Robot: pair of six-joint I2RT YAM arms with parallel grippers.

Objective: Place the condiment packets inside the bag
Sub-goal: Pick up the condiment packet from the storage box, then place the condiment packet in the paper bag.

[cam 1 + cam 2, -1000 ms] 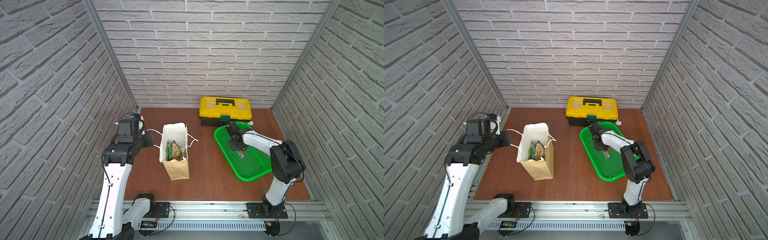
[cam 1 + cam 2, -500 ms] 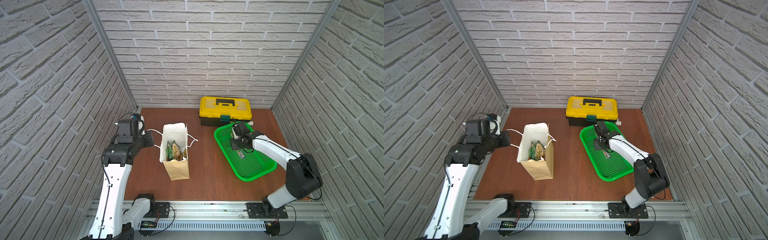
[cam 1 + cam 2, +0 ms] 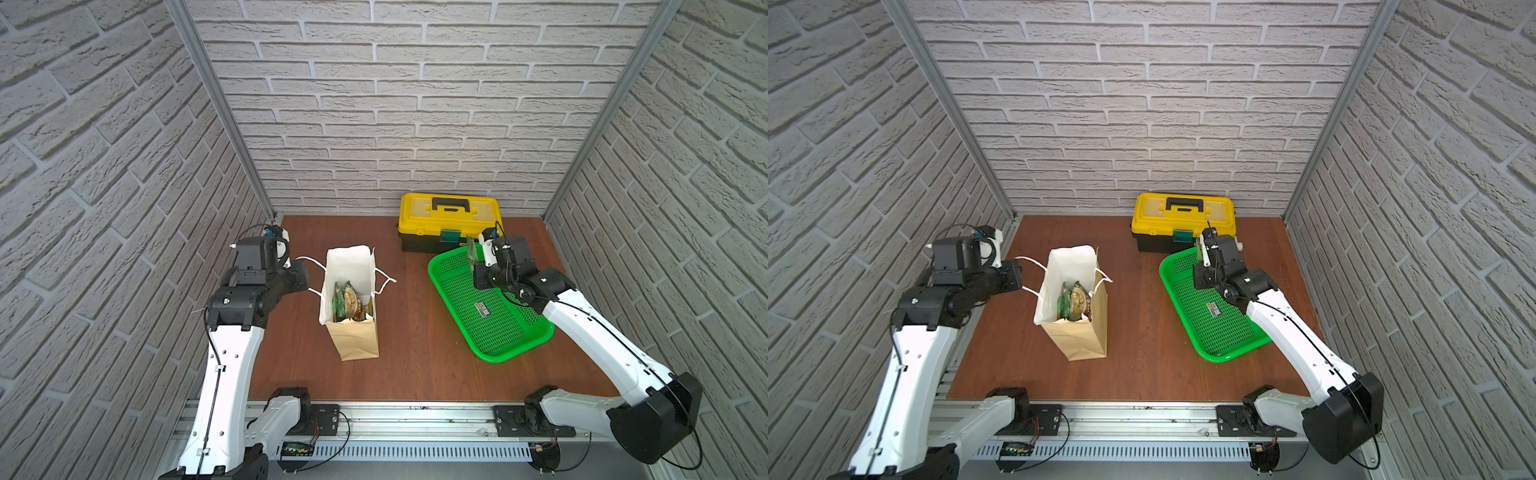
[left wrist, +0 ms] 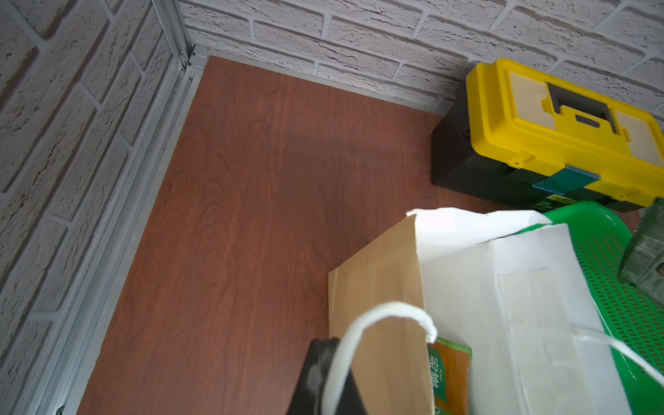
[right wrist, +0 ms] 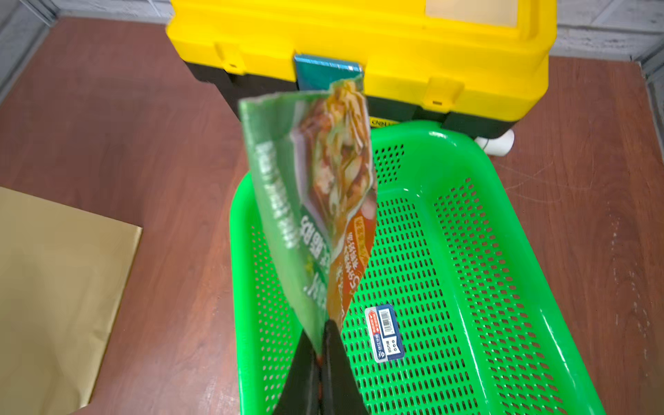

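Note:
The tan paper bag (image 3: pixel 353 338) (image 3: pixel 1084 338) stands open mid-table, with several green condiment packets (image 3: pixel 347 301) (image 3: pixel 1073 301) upright inside. My left gripper (image 3: pixel 305 276) (image 3: pixel 1017 276) (image 4: pixel 325 346) is shut on the bag's white cord handle (image 4: pixel 381 310) at the bag's left side. My right gripper (image 3: pixel 476 266) (image 3: pixel 1202 262) (image 5: pixel 321 345) is shut on the corner of one green condiment packet (image 5: pixel 316 201) (image 3: pixel 471 251). That packet stands up from the jaws above the far end of the green basket (image 3: pixel 515 353) (image 5: pixel 467 269).
A yellow toolbox (image 3: pixel 449 212) (image 3: pixel 1183 212) (image 4: pixel 557 125) (image 5: pixel 359 32) sits against the back wall, just behind the basket. Only a small label (image 3: pixel 482 309) (image 5: pixel 386 332) lies on the basket's floor. Brick walls close in on three sides.
The right arm has swung its elbow out to the right, and its gripper has risen from the basket floor with the packet. The left arm and the bag have not moved.

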